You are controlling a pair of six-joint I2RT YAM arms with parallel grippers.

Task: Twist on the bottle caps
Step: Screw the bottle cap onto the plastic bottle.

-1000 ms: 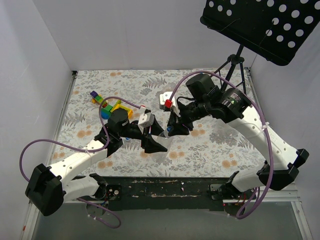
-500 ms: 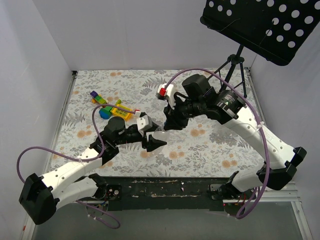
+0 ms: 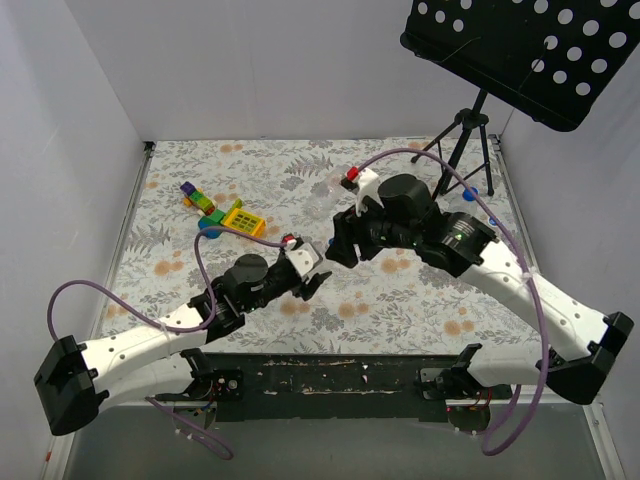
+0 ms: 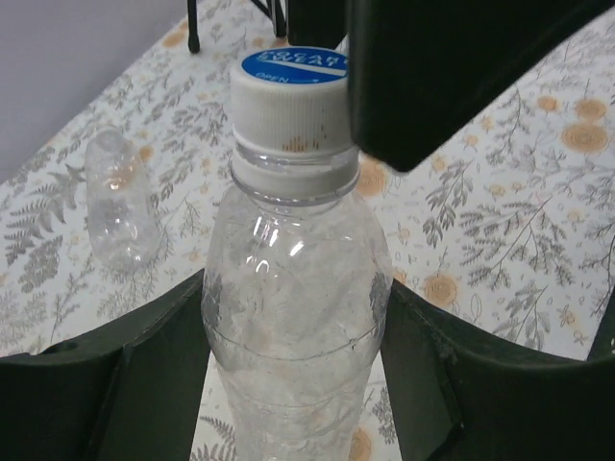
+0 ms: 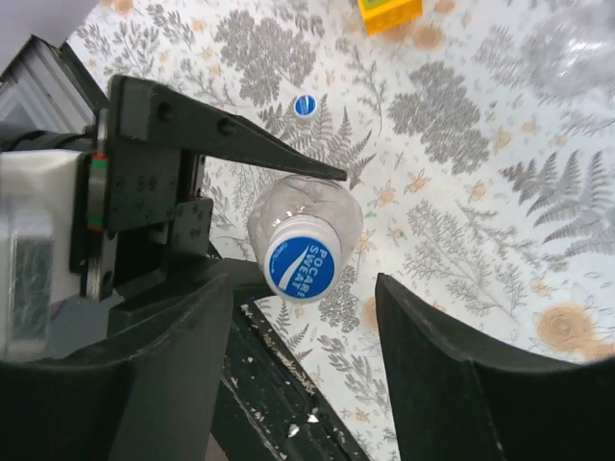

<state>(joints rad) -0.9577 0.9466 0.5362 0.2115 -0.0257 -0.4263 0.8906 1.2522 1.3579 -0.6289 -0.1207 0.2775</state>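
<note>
Two jobs: my left gripper [image 4: 293, 327] clamps bottle [image 4: 293, 240] body to steady neck; my right gripper [image 5: 300, 298] straddles cap [image 5: 302, 259], jaws apart, poised to pinch, twist.

The blue bottle cap [image 5: 304, 260] top reads "POCARI SWEAT".

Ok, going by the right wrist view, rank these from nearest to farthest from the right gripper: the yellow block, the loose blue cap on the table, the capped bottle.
1. capped bottle: centred within the right gripper, cap end toward the camera.
2. loose blue cap: on the table, just beyond the bottle.
3. yellow block: at the view's top edge, farthest.
</note>
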